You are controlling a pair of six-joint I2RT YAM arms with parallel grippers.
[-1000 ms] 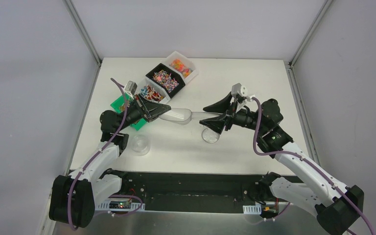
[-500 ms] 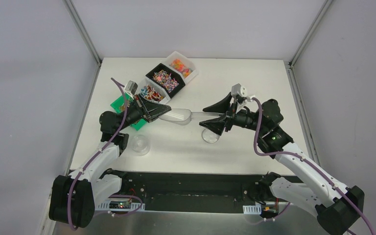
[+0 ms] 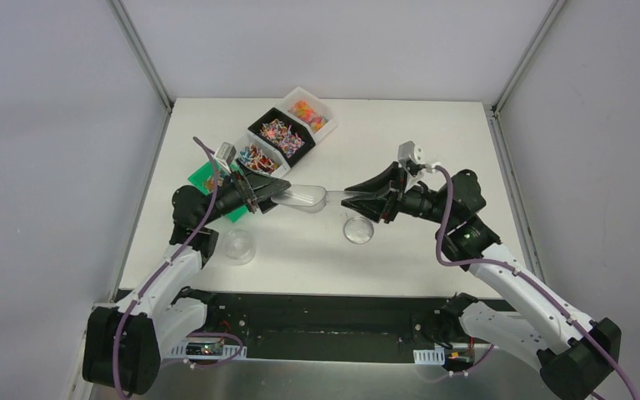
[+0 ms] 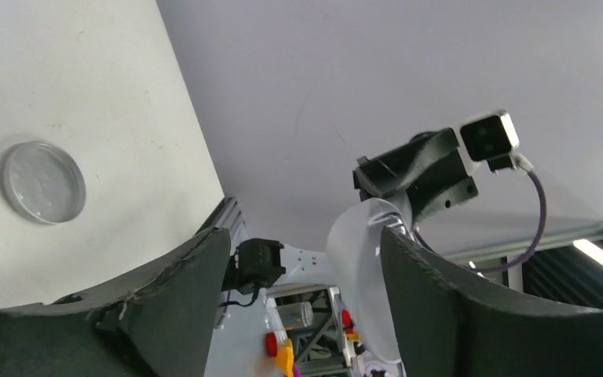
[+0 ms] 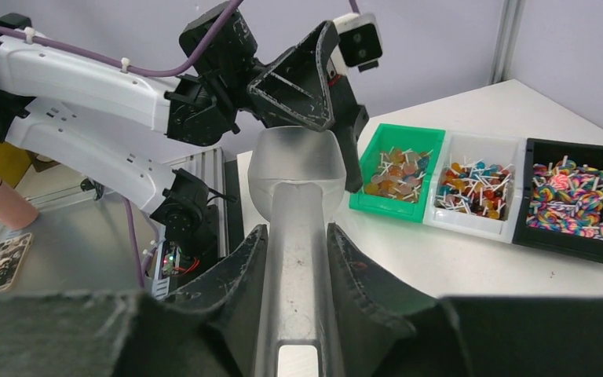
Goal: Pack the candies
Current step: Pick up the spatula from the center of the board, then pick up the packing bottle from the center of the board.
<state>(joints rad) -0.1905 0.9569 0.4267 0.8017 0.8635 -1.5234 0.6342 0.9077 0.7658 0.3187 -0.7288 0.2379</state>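
Observation:
The candies lie in small bins at the back left: a green bin (image 3: 206,177), a white bin (image 3: 257,157), a black bin (image 3: 281,136) and a further white bin (image 3: 311,115). A translucent scoop (image 3: 304,197) hangs in the air between both arms. My right gripper (image 5: 294,236) is shut on the scoop's handle (image 5: 297,236). My left gripper (image 4: 302,243) stands open around the scoop's bowl (image 4: 359,263), which lies close to one finger. In the right wrist view the candies (image 5: 569,194) show as bright sweets on white sticks.
A clear round jar (image 3: 239,246) stands on the table near the left arm. A clear lid (image 3: 358,230) lies under the right gripper and also shows flat on the table as the lid (image 4: 43,181). Grey walls enclose the table on three sides.
My left gripper has opened off the scoop's bowl. My right gripper has shut on the handle and shifted slightly up and right. The scoop stays in mid-air.

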